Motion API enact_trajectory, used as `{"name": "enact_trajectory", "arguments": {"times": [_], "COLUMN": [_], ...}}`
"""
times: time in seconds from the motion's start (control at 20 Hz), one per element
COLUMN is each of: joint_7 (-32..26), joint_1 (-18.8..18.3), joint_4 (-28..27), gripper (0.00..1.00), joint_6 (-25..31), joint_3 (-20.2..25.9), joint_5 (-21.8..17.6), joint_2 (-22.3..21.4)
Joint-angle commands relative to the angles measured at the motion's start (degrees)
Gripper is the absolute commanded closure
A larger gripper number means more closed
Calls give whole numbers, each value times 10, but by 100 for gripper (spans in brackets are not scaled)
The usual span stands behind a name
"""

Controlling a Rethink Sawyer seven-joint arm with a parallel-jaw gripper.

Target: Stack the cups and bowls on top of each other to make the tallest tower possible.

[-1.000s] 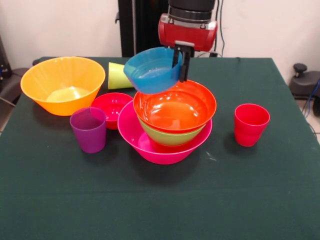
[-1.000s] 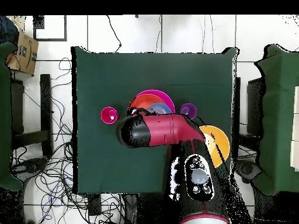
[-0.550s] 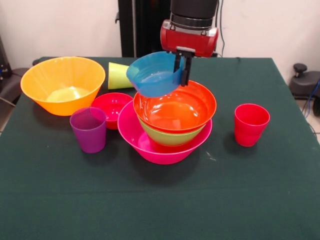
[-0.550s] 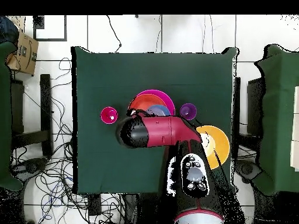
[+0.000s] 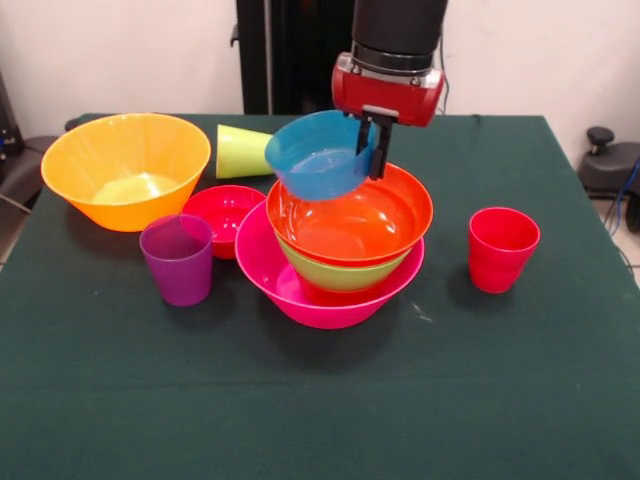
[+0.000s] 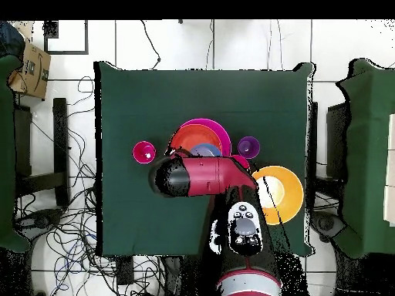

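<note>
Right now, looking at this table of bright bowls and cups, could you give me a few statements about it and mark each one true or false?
1. The tool grips the blue bowl by its rim, above the pile. True.
2. The pink bowl is the lowest piece of the tower. True.
3. The lime green cup stands upright. False: it lies on its side behind the small red bowl.
4. The purple cup sits inside the yellow-orange bowl. False: it stands on the table in front of that bowl.
5. The red cup stands alone, apart from the tower. True.
6. The orange-red bowl rests under the green bowl. False: it is nested on top of it.
</note>
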Motion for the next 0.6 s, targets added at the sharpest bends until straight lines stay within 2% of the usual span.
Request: {"name": "enact_trajectory", "arguments": {"times": [0.05, 0.6], "joint_7": [111, 101], "joint_1": [28, 39], "joint_4": [-12, -27], "gripper": [100, 100], "joint_6": [-40, -81], "joint_3": [-3, -19], "joint_5": [30, 52], "joint_2": [26, 67]}}
